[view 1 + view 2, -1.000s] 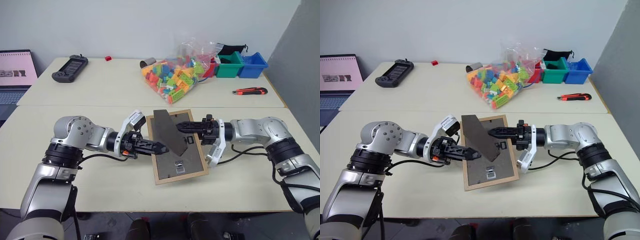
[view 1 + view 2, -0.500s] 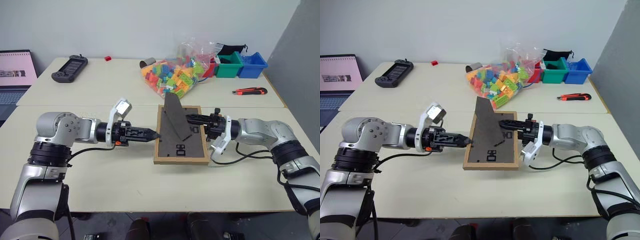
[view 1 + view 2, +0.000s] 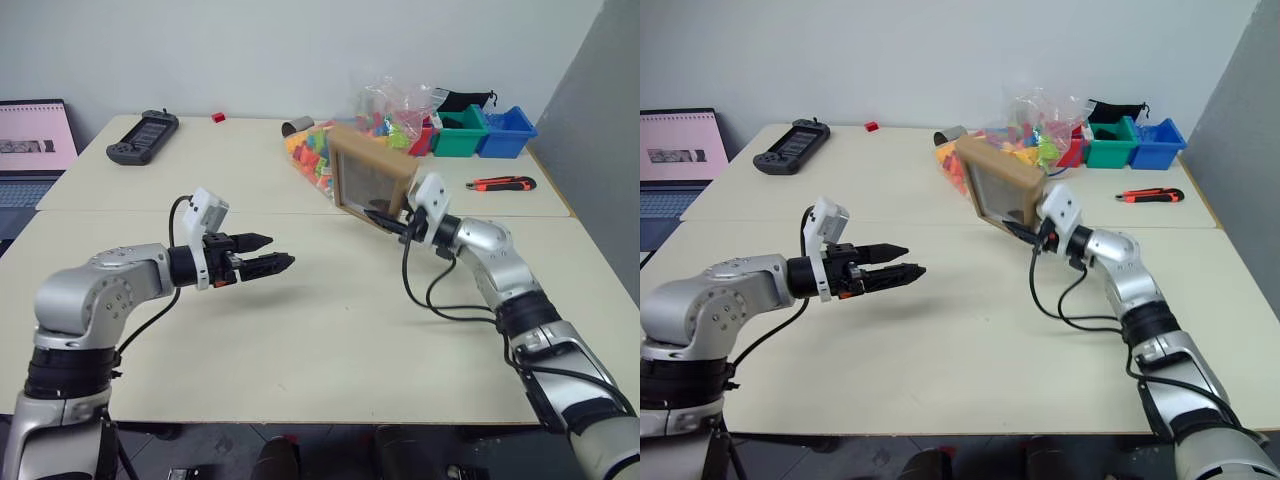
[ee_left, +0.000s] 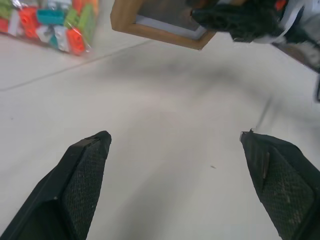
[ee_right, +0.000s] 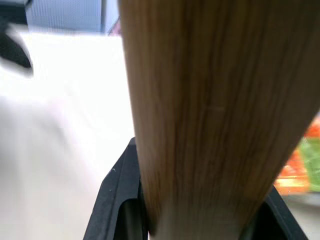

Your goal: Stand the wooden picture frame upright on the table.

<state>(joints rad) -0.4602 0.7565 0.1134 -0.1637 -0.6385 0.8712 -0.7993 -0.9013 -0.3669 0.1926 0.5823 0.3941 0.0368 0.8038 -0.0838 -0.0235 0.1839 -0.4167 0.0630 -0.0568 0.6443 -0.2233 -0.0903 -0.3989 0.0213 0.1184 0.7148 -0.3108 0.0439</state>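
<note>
Right gripper (image 3: pixel 385 217) pinches the right edge of the wooden picture frame (image 3: pixel 371 181), which I hold clear of the counter (image 3: pixel 330 330), its picture side facing back toward me, just in front of the bag of coloured blocks (image 3: pixel 322 155). In the wrist view the frame's light-wood edge sits squarely between the two black fingers. Left gripper (image 3: pixel 272 251) hangs spread wide and empty, well to the left of the frame, above bare counter.

As I judge it, the step in hand is the set-down. To do it well I want the frame's bottom edge brought down level onto the counter, leaning a little back so the stand behind it can take the weight; I cannot see from here whether that stand is folded out. I would lower slowly, feel for both contact points, and only then ease the right grip off. Bringing the open left gripper in beside the frame as a guard could catch any tip. Crowding the bag behind is the risk.
</note>
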